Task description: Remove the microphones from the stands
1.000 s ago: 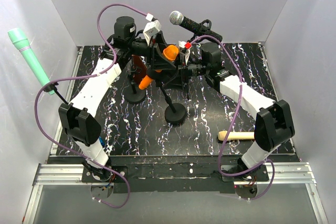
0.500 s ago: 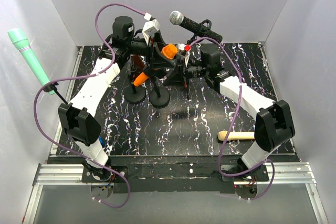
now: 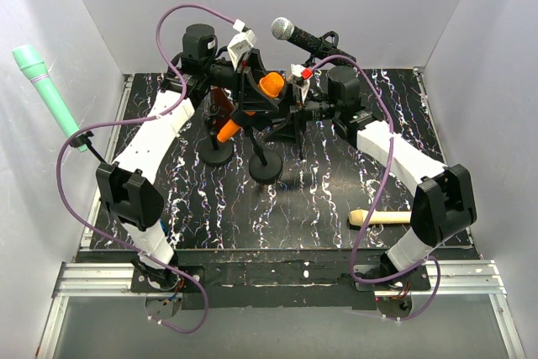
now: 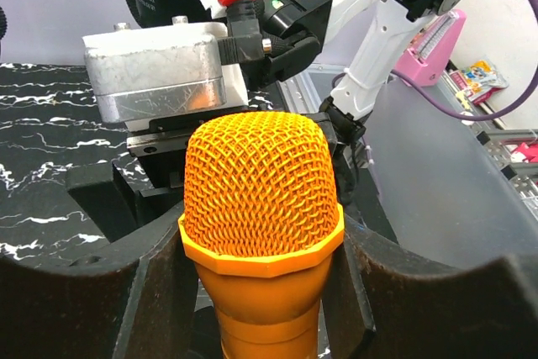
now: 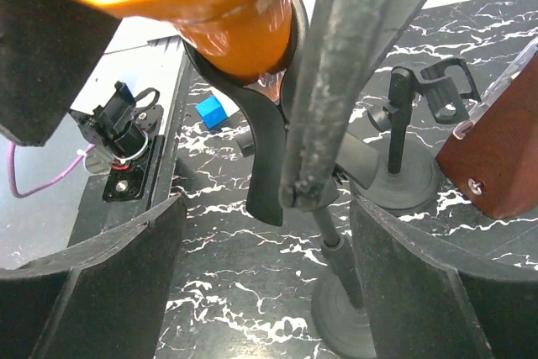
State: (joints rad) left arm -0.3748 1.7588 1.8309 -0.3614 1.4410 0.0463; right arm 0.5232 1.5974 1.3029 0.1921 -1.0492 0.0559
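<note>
The orange microphone (image 4: pixel 262 191) fills the left wrist view, mesh head up. My left gripper (image 4: pixel 265 308) is shut on its neck, a dark finger (image 4: pixel 84 292) pressed against each side. From above, the microphone (image 3: pixel 271 84) slants down to the left at the back middle of the table, with the left gripper (image 3: pixel 252 90) round it. The black stand (image 3: pixel 265 170) hangs tilted beneath it. Its clip (image 5: pixel 265 149) curls round the orange handle (image 5: pixel 235 14). My right gripper (image 5: pixel 265 283) is open, its jaws wide on either side of the stand's pole (image 5: pixel 336 81) without touching it.
A teal microphone (image 3: pixel 49 94) leans on the left wall. A black microphone with a silver head (image 3: pixel 304 38) sticks up at the back. A second stand base (image 3: pixel 217 151), an empty clip stand (image 5: pixel 437 90), a brown block (image 5: pixel 504 149), a blue cube (image 5: pixel 209 111) and a cream handle (image 3: pixel 378 217) are on the table.
The stand's base swung left, then part of the way back right. The left gripper has kept its hold on the microphone, and the right arm has shifted slightly at the pole.
</note>
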